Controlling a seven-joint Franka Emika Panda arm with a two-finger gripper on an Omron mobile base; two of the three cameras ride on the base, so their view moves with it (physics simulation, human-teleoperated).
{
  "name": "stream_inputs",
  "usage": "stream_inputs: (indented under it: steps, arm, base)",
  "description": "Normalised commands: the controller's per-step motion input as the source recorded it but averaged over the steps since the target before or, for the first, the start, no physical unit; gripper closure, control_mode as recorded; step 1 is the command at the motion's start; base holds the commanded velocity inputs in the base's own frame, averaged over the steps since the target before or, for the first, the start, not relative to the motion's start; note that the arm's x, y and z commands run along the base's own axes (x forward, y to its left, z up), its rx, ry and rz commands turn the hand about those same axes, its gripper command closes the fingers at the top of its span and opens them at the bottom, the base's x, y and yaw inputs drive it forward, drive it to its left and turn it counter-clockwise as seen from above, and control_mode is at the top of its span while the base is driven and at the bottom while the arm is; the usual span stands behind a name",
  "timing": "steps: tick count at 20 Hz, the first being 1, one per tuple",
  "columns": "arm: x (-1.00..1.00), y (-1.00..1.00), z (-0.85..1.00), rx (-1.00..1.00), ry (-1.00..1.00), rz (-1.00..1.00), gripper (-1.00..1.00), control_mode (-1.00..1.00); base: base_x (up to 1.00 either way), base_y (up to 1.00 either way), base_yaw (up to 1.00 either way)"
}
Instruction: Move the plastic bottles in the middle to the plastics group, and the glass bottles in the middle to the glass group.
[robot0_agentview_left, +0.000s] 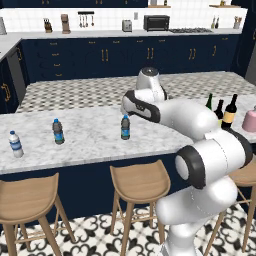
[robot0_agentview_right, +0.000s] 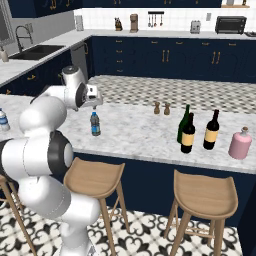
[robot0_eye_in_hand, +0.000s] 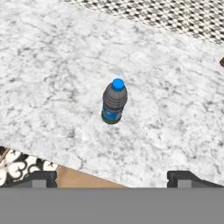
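Left base view: the blue-capped water bottle (robot0_agentview_left: 125, 127) stands upright on the marble tabletop (robot0_agentview_left: 90, 145), just below the hand of the arm; the tool itself is hidden behind the arm's wrist here. Far to the tool's left stand the two bottles of the plastics group: a darker blue-capped one (robot0_agentview_left: 58, 131) and a clear blue-capped one (robot0_agentview_left: 15, 144). To its right, past the arm, wine bottles (robot0_agentview_left: 230, 112) and a pink jug (robot0_agentview_left: 250, 120) show.

Right base view: the tool (robot0_agentview_right: 95, 103) hangs above the water bottle (robot0_agentview_right: 95, 124), apart from it. Well to its right stand a green wine bottle (robot0_agentview_right: 184, 123), a dark one with an orange label (robot0_agentview_right: 188, 134), another dark one with a tan label (robot0_agentview_right: 211, 130) and the pink jug (robot0_agentview_right: 240, 143).

Hand view: the tool's fingertips (robot0_eye_in_hand: 41, 178) stand wide apart, holding nothing. The water bottle (robot0_eye_in_hand: 114, 102) stands ahead of them, midway between, on the tabletop (robot0_eye_in_hand: 175, 109).
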Motion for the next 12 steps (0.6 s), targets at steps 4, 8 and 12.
stream_inputs:
  steps: [4,8,12]
  arm:
    - [0.24,0.18,0.0,0.0,-0.02,-0.08,-1.0,-1.0]
    - [0.15,0.07,0.0,0.01,0.0,-0.06,-1.0,-1.0]
    - [0.35,0.0,-0.05,0.02,0.0,-0.03,-1.0,-1.0]
  base:
    - [0.0,0.0,0.0]
    - [0.0,0.0,0.0]
    - [0.0,0.0,0.0]
